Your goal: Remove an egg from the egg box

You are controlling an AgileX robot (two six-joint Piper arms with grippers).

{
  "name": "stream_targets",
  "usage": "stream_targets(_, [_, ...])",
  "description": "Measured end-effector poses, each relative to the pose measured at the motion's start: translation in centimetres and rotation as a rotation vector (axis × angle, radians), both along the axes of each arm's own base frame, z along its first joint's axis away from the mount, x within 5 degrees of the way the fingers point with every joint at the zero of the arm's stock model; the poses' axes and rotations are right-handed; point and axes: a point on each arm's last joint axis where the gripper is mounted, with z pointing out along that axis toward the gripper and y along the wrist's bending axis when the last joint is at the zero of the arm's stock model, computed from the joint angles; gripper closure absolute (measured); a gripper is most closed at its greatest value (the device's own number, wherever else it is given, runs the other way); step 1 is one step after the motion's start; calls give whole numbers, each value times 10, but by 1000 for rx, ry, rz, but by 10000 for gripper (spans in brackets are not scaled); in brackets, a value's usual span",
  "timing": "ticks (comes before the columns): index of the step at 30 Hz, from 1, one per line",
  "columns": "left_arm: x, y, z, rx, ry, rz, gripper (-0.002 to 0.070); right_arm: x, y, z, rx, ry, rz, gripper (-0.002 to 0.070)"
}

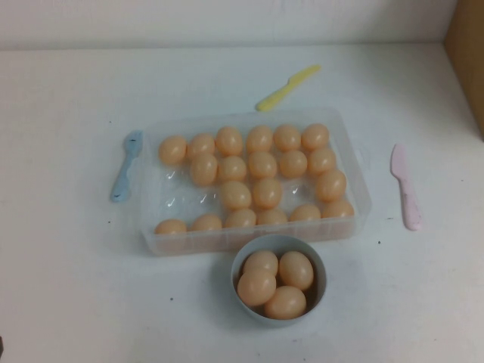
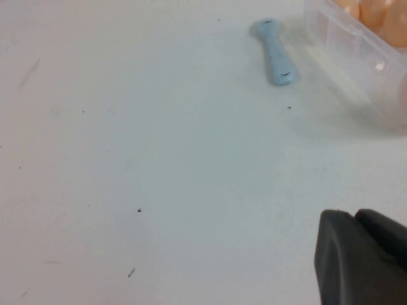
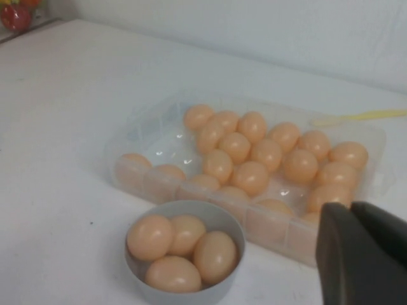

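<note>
Both grippers apparently raised, only the left one still.

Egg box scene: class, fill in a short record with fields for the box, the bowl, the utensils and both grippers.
egg box: clear plastic tray, mid-table, many tan eggs, some dimples bare on its left side
bowl: grey-blue, just in front of the box, holds four eggs
blue utensil: left of box
yellow utensil: behind box
pink utensil: right of box
left gripper: over bare table, near blue utensil, holds nothing visible
right gripper: near the bowl, facing the box
</note>
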Motion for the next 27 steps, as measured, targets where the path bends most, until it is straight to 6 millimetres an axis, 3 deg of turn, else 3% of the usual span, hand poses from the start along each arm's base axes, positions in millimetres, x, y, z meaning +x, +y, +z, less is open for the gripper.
stream_targets(8, [0,0,0,0,0,0,680,-1,-3,-45,22,-4,-29,694])
stream_targets(17, [0,0,0,0,0,0,680,-12,-39,-66,9,-177,-428,694])
stream_targets(22, [0,0,0,0,0,0,680,-12,-47,-83,5,-102,-579,694])
stream_targets(27, [0,0,0,0,0,0,680,-11,-48,-95,12,-30,-602,694])
